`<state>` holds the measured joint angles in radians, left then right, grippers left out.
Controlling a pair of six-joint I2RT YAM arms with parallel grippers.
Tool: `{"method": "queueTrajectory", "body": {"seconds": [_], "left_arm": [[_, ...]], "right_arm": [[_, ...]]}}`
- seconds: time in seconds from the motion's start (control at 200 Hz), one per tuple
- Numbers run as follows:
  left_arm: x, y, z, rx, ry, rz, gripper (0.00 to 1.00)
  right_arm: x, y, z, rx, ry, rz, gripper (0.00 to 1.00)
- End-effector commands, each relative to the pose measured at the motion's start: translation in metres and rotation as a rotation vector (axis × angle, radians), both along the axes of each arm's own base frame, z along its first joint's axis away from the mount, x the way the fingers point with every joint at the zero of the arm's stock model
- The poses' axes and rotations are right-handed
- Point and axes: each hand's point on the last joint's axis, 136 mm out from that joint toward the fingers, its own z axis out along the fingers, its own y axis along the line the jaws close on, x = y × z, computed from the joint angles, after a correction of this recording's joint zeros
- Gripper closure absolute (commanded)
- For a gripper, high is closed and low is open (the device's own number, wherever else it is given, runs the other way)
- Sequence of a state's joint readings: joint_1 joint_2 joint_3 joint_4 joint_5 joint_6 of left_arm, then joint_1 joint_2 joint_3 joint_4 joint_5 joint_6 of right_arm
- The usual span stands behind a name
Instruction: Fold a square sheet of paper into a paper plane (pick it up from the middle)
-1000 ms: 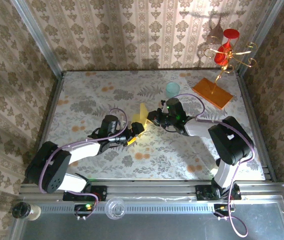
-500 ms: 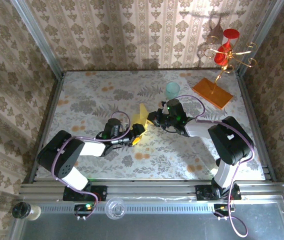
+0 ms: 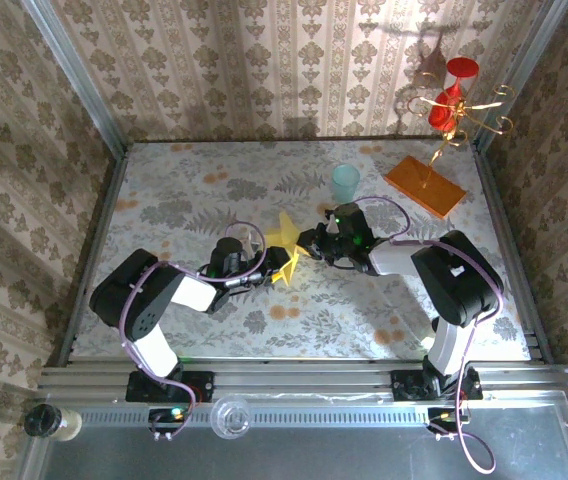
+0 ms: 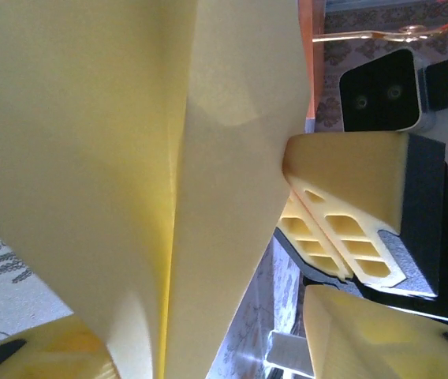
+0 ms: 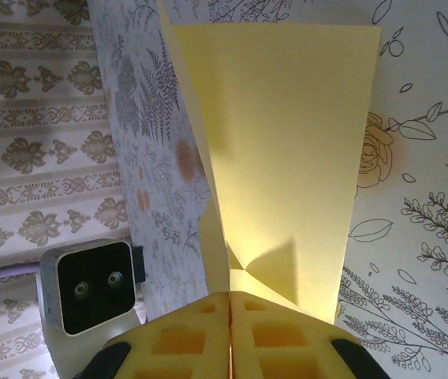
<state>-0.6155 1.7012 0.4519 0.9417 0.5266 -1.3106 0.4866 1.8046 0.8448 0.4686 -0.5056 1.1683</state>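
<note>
Right pincer [image 5: 229,298] clenched on the paper plane [image 5: 287,142] — left pincer [image 3: 281,267] parted astride it.

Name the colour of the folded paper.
Plain yellow; the paper shows best in the right wrist view.

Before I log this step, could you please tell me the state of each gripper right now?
Left gripper: open, jaws astride the yellow paper.
Right gripper: shut on the yellow paper.

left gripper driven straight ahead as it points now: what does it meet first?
The yellow paper, standing between the fingers of the left gripper; just behind, likely the right gripper pinching it. Depth unclear.
</note>
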Motion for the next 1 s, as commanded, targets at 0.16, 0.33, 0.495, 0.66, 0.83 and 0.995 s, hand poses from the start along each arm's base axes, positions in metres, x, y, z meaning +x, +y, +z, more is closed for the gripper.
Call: {"method": "queueTrajectory", "body": {"seconds": [0.16,0.33,0.495,0.66,0.83,0.995], "left_arm": [[0.003,-0.001,0.002,-0.018,-0.026,0.000,0.62],[0.004,-0.002,-0.001,-0.023,-0.022,-0.003,0.69],[0.004,-0.001,-0.004,-0.020,-0.014,-0.003,0.77],[0.006,-0.001,-0.005,-0.014,-0.009,-0.006,0.86],[0.008,-0.001,-0.002,0.000,-0.014,-0.018,0.91],[0.012,0.004,0.005,0.025,-0.037,-0.024,0.92]], "right_arm": [[-0.001,-0.002,-0.016,-0.003,0.042,-0.001,0.88],[0.000,-0.003,-0.019,-0.003,0.051,-0.003,0.87],[0.000,-0.003,-0.020,-0.004,0.055,-0.003,0.85],[0.000,-0.004,-0.014,-0.007,0.044,-0.004,0.74],[0.003,-0.022,0.002,-0.070,-0.008,-0.040,0.54],[0.005,-0.049,0.018,-0.204,-0.074,-0.088,0.46]]}}
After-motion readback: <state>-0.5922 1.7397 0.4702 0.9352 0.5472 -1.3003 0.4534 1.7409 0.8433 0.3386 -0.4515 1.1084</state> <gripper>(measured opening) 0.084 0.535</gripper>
